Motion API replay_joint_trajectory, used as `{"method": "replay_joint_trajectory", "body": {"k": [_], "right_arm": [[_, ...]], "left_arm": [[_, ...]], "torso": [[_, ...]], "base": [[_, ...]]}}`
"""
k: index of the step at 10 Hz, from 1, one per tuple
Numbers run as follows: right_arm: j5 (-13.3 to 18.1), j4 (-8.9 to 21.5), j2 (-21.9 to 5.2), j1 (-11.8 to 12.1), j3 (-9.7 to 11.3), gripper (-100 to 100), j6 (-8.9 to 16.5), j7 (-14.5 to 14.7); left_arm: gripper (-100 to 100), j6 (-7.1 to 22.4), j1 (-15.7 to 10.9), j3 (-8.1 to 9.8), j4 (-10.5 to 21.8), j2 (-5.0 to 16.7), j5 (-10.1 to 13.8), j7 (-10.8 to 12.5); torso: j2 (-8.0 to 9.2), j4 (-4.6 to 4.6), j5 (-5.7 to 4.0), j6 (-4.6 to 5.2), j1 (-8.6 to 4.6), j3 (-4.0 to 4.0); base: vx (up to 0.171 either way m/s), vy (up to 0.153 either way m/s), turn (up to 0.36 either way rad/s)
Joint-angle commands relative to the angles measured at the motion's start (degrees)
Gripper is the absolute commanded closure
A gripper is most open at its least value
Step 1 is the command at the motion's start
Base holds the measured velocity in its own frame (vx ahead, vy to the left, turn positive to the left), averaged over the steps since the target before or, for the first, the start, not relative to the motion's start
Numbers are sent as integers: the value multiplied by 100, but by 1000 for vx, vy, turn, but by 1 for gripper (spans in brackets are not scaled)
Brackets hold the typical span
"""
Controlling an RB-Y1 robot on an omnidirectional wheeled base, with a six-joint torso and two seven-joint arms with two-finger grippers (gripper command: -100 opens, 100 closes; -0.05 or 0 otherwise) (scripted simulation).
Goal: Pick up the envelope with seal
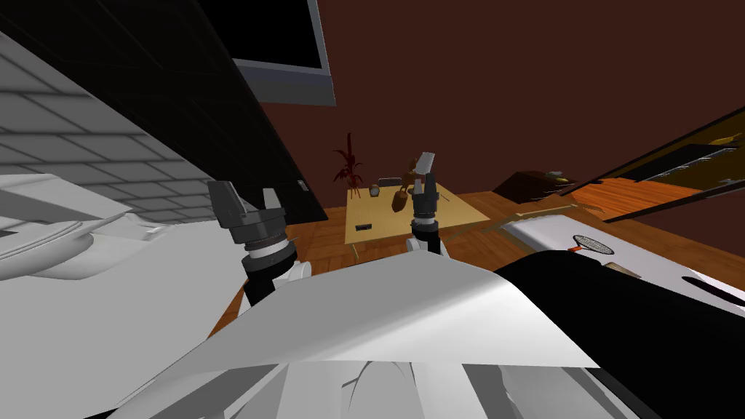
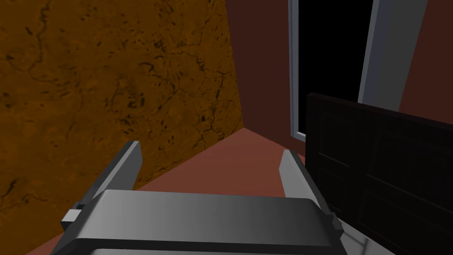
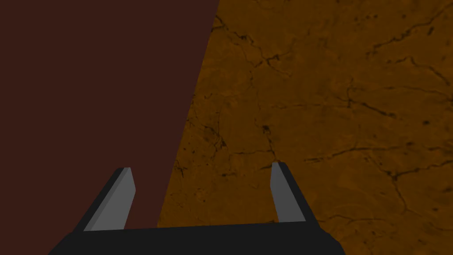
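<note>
A tan table (image 1: 451,207) stands ahead of me across the wooden floor. Near its front left corner lies a small dark flat thing (image 1: 361,228); I cannot tell whether it is the envelope. A red plant (image 1: 349,166), a small jar (image 1: 374,190) and a brown vase (image 1: 399,199) stand along the table's far side. My right gripper (image 1: 424,169) is raised in front of the table, fingers up; in its wrist view the gripper (image 3: 201,188) is open and holds nothing. My left gripper (image 1: 246,198) is raised at the left, beside a dark door, and also stands open (image 2: 208,166) and empty.
A tall dark door (image 1: 218,109) stands at the left, close to my left arm, with a framed black opening (image 1: 291,44) above it. A white surface (image 1: 582,233) with a round strainer-like thing (image 1: 593,244) lies at the right. A dark box (image 1: 531,185) sits behind it.
</note>
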Motion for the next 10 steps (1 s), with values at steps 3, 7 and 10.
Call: {"method": "replay_joint_trajectory", "body": {"k": [3,7,10], "right_arm": [[205,63,-568,-22,28,-100,56,-17],[552,198,-1218,-82,85,-100,131,-40],[866,347,-1687,-137,155,-100,175,-53]], "left_arm": [[0,0,-1,0,0,0,0,0],[0,0,-1,0,1,0,0,0],[0,0,-1,0,1,0,0,0]], "torso": [[35,7,-2,0,-9,20],[47,11,-1,0,-2,28],[44,10,1,-1,5,26]], "base": [[-104,-14,24],[-145,-7,41],[-124,30,41]]}}
